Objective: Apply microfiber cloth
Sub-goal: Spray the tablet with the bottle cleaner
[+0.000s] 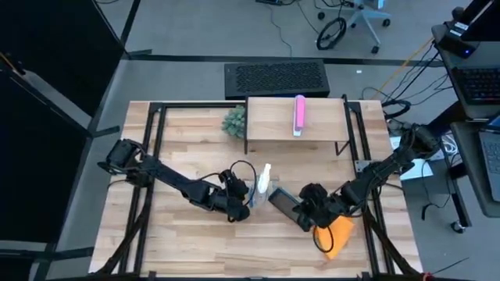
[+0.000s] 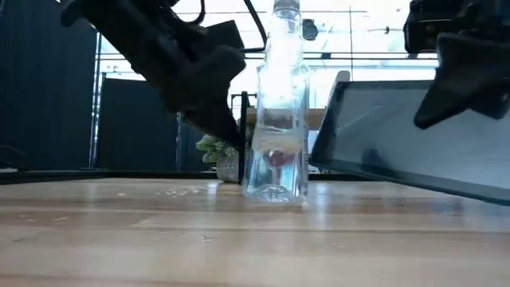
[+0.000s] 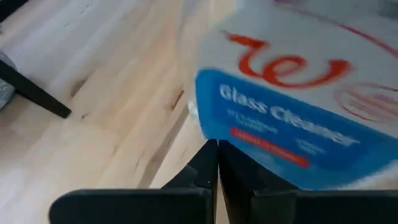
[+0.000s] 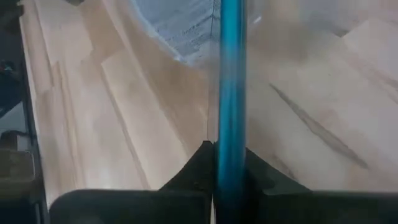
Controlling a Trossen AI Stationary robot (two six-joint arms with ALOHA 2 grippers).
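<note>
The orange microfiber cloth (image 1: 337, 236) lies on the table at the near right, partly under my right arm. My right gripper (image 1: 309, 208) is above the cloth's left end, shut on a dark grey tablet (image 2: 414, 143), which stands tilted beside a clear spray bottle (image 2: 277, 119). The bottle, labelled glass cleaner (image 3: 292, 106), stands upright on its base at the table's middle. My left gripper (image 1: 238, 204) is close against the bottle's left side, with nothing between its shut fingers (image 3: 205, 168). My left gripper's shut fingers point at the bottle's lower side (image 3: 249, 155); I cannot tell whether they touch it. My right gripper pinches the tablet's edge (image 4: 231, 124) between its two fingers, which come from the table's right. The tablet is tilted, and its end toward the bottle (image 2: 319, 159) is clear of the table.
A low wooden shelf (image 1: 273, 117) with a pink object (image 1: 299, 115) stands at the table's far side, with a small plant (image 1: 234, 121) to its left. Black frame rails (image 1: 152, 133) run along the table's left and right sides. Bare wood lies at the near left.
</note>
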